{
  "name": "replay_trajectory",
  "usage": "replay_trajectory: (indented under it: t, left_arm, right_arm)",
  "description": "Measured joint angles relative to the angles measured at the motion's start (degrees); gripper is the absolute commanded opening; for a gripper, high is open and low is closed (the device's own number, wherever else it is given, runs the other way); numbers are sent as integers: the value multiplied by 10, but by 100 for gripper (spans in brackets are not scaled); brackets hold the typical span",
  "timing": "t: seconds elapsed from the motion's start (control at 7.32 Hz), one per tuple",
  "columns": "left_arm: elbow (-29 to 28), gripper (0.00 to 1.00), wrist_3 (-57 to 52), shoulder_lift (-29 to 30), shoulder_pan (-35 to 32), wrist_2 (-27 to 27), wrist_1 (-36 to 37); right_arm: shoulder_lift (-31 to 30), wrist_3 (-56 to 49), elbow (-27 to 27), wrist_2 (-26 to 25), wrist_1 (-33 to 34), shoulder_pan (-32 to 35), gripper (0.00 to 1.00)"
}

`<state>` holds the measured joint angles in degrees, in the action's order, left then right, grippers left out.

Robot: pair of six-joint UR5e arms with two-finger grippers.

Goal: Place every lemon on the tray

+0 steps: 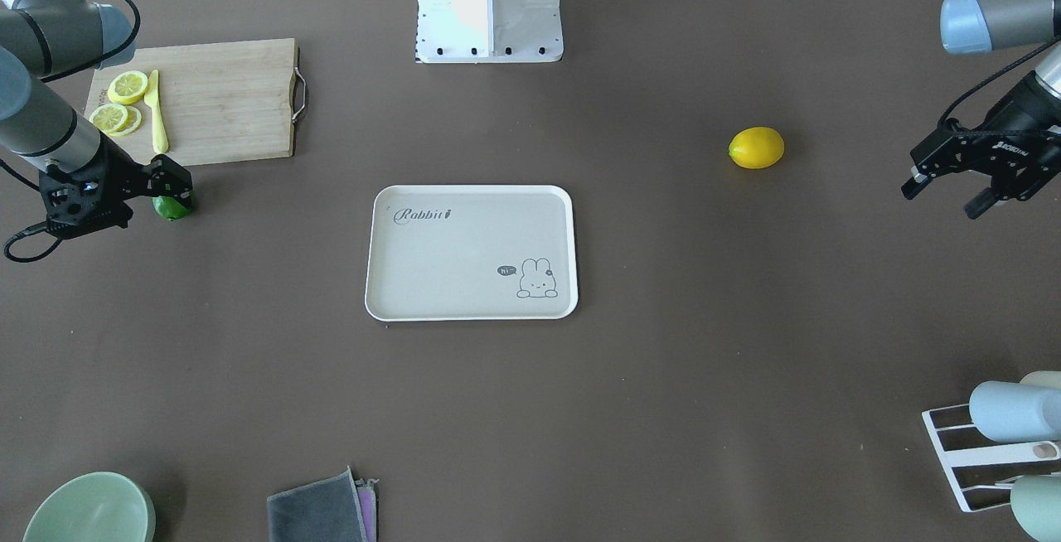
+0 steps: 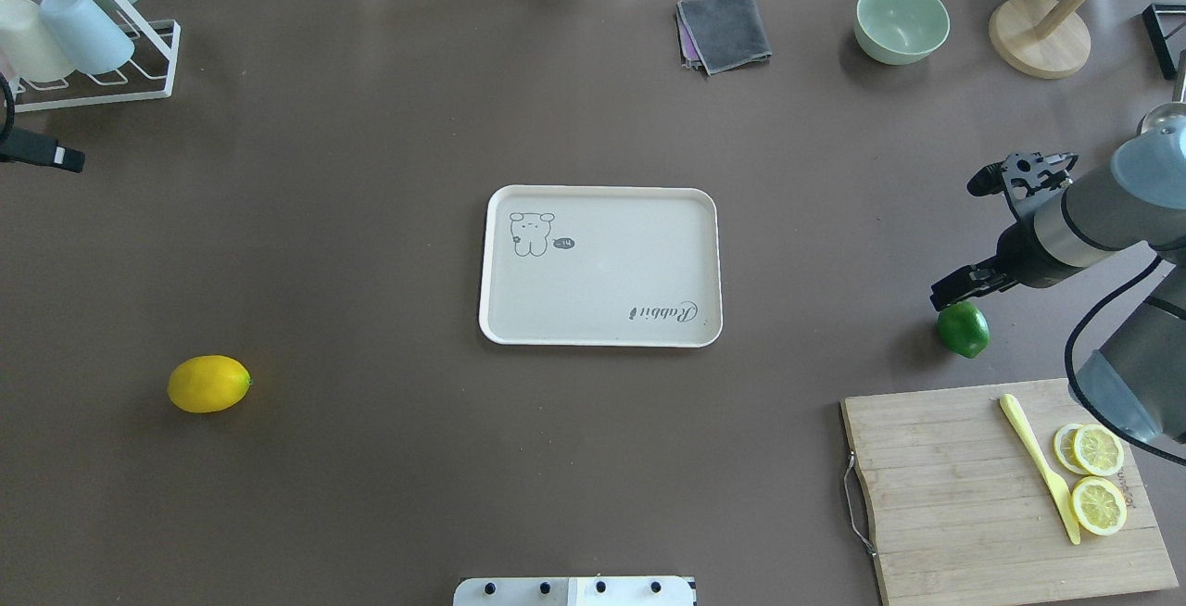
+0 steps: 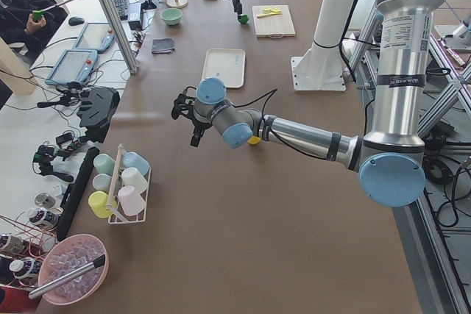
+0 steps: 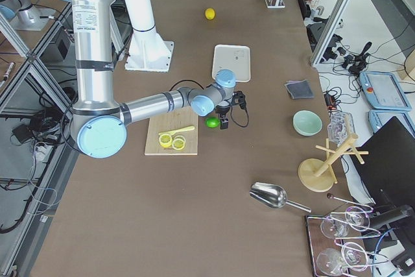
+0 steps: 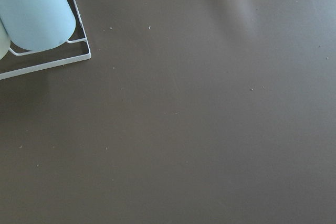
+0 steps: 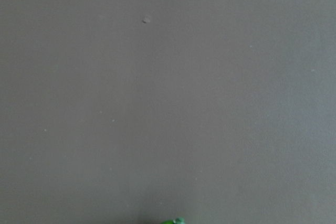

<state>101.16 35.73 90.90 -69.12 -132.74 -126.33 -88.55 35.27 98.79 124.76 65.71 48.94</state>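
The cream tray with "Rabbit" script lies mid-table with nothing on it; it also shows in the front view. The yellow lemon rests on the table on my left side, well apart from the tray. The green lemon rests on the table on my right side, near the cutting board. My right gripper hovers just above and beside the green lemon; its jaws look open and hold nothing. My left gripper is open and empty, raised over the table, far from the yellow lemon.
A wooden cutting board with lemon slices and a yellow knife sits at my near right. A cup rack is far left. A grey cloth, green bowl and wooden stand are along the far edge.
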Motion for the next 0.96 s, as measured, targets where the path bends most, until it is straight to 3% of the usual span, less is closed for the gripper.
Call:
replay_trajectory:
  t: [0.96]
  left_arm:
    - [-1,98,0,0,0,0,-1]
  right_arm:
    - [-12,19,1,11,-8,-28,100]
